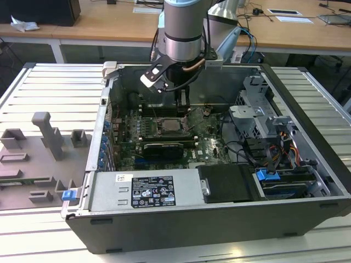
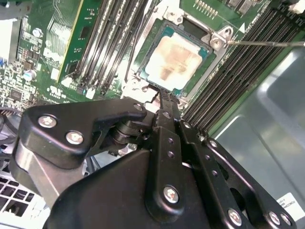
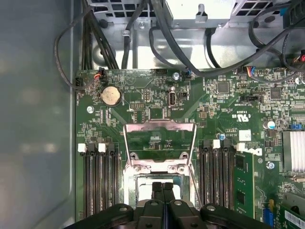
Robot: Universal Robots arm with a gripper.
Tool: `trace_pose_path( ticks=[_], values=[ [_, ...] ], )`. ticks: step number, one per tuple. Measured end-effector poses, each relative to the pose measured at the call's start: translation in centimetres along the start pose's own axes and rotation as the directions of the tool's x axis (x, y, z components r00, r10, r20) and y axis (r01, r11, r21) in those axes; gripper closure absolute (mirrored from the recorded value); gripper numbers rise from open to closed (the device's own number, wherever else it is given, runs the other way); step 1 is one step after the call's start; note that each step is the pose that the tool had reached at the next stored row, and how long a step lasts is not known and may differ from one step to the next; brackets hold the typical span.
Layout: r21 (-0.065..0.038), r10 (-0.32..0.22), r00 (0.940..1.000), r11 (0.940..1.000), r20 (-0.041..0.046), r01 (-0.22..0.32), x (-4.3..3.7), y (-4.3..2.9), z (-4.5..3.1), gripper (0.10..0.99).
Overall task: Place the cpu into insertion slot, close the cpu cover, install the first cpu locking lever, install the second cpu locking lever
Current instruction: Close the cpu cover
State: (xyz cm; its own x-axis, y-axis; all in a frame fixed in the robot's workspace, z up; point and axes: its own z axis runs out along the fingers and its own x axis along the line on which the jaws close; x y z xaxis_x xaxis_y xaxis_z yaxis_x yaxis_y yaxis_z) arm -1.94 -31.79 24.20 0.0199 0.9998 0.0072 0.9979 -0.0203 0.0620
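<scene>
In the exterior view, the arm (image 1: pixel 181 27) reached down into an open case (image 1: pixel 192 233) lying on a slatted counter (image 1: pixel 55 82), with the tool (image 1: pixel 182 104) low over the board, just above the cpu (image 1: pixel 173 125) near the middle of the frame. The second wrist view gave what that view could not: the cpu (image 2: pixel 177 62) sat flat in its slot, a small square with a pale silver top carrying a faint coppery sheen, its green edge showing all round. The tool (image 2: pixel 164 98) hung at one edge of the chip, clenched, its black fingers (image 2: pixel 167 125) pressed together with nothing between them. A thin lever (image 2: pixel 267 43) ran free beside a corner of the slot. The first wrist view showed the cover (image 3: pixel 159 127), a silver frame with a cut-out middle, thrown back open over the board beyond the slot, green board visible through its opening. There the tool (image 3: pixel 163 187) hid most of the chip. Memory slots (image 3: pixel 100 176) flanked the socket, and a coin cell (image 3: pixel 110 95) sat further up the board. Inside the case, the exterior view also showed a labelled power supply (image 1: pixel 148 192) along the lower wall and a drive cage (image 1: pixel 258 115) at the exterior view's right. A grey fixture (image 1: pixel 48 134) lay on the counter at the exterior view's left.
</scene>
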Motion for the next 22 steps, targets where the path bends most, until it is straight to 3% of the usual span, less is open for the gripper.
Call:
trace_pose_path(
  ticks=[9,14,22],
  values=[
    [0.0,0.0,1.0,1.0,0.0,0.0,0.02,0.4,-1.71,0.98],
    [0.0,0.0,1.0,1.0,-0.0002,0.0,0.03,1.01,-1.81,0.98],
    [0.0,0.0,1.0,1.0,0.0001,0.0,0.07,2.98,-1.7,0.98]
  ],
)
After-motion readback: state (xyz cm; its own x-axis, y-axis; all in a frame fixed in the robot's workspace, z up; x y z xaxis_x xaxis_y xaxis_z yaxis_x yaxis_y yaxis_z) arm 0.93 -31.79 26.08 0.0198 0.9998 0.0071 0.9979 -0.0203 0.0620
